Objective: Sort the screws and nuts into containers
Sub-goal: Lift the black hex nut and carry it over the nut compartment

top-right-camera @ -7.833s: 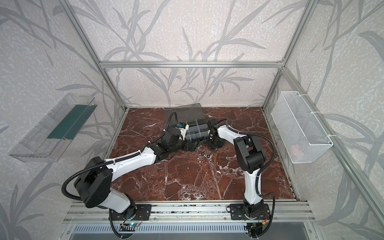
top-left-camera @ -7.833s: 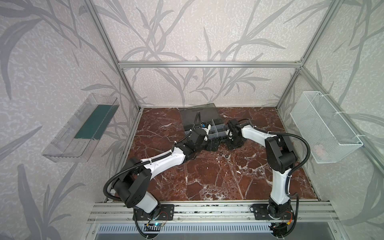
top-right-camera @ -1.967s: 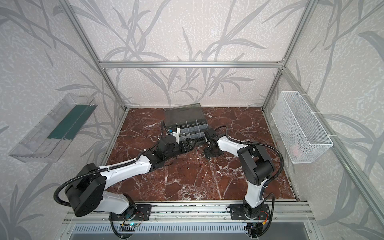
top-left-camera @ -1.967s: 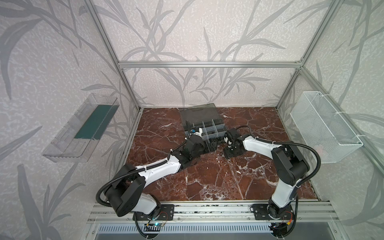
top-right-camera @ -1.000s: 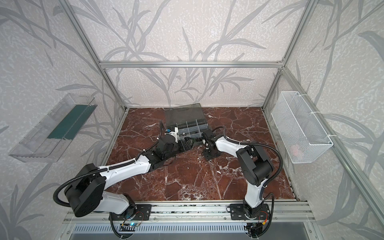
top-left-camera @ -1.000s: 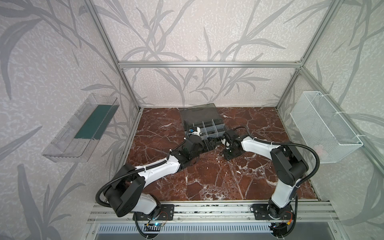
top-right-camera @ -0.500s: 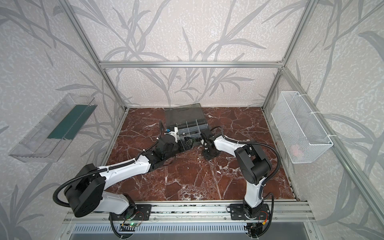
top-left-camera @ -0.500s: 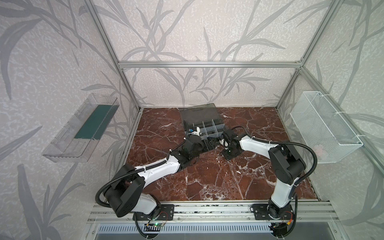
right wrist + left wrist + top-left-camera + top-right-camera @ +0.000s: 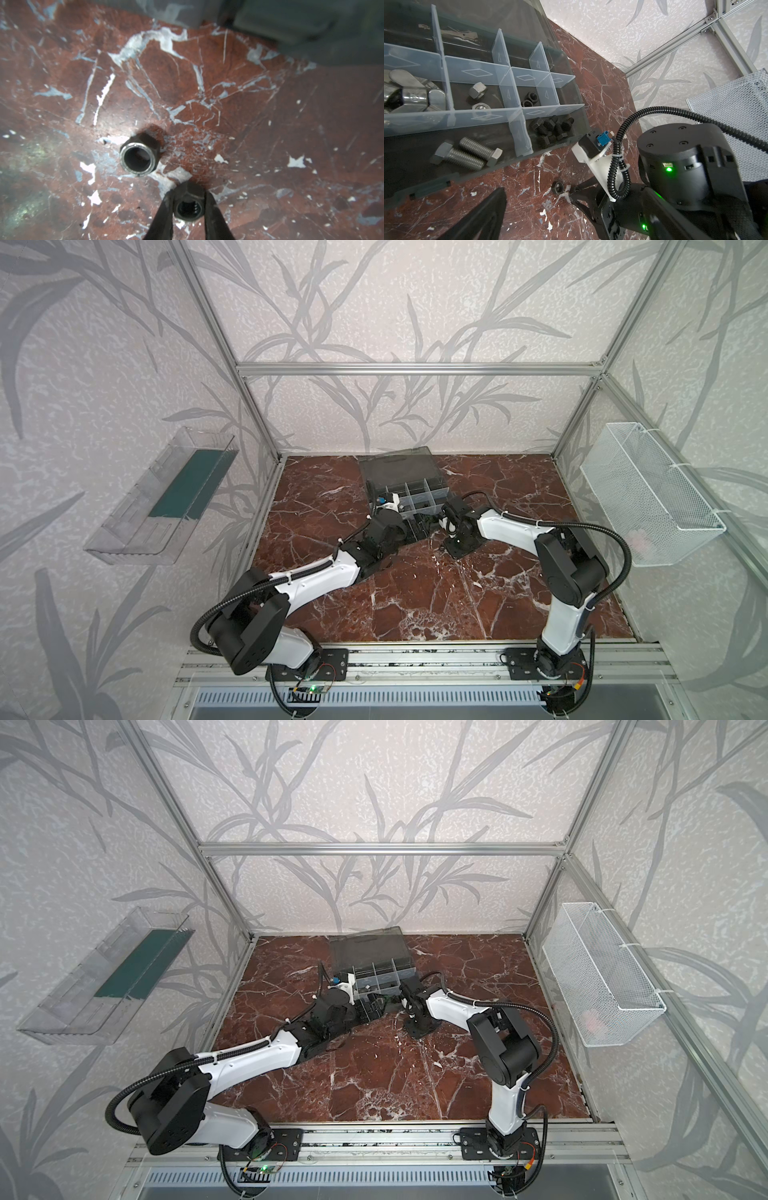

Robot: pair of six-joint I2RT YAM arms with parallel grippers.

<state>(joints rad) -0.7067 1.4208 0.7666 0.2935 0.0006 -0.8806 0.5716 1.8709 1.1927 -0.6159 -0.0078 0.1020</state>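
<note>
Left of centre in a top view: left gripper (image 9: pixel 415 527), raised well above the table (image 9: pixel 415 593) at the near edge of the case (image 9: pixel 409 493), fingers spread wide, nothing between them.

Centre: case open, lid (image 9: pixel 397 466) laid back toward the upper part of the frame. Already sorted inside, each kind in its own compartment: wing nuts (image 9: pixel 406 91), silver nuts (image 9: pixel 477 91), black nuts (image 9: pixel 530 98), silver bolts (image 9: pixel 467 151), black bolts (image 9: pixel 550 129).

Right of centre: right gripper (image 9: pixel 188 197), tips down on the table just off the case's near right corner, pinching a small black nut (image 9: pixel 188 208) at the very ends of the fingers. Just beside it, apart: a bigger loose nut (image 9: pixel 138 158), flat on the table.

Likely trouble from here:
- A slip or pop-out on lifting, from so thin a tip-only hold on so small a part.
- A roll away across the dark flecked marble, hard to spot again.
- A nudge of the bigger loose nut by a finger on the way up.
- A clash with the other arm's spread fingers, close by on the short path to the case.
- A release over the wrong compartment, the black-nut one being narrow between thin dividers.
</note>
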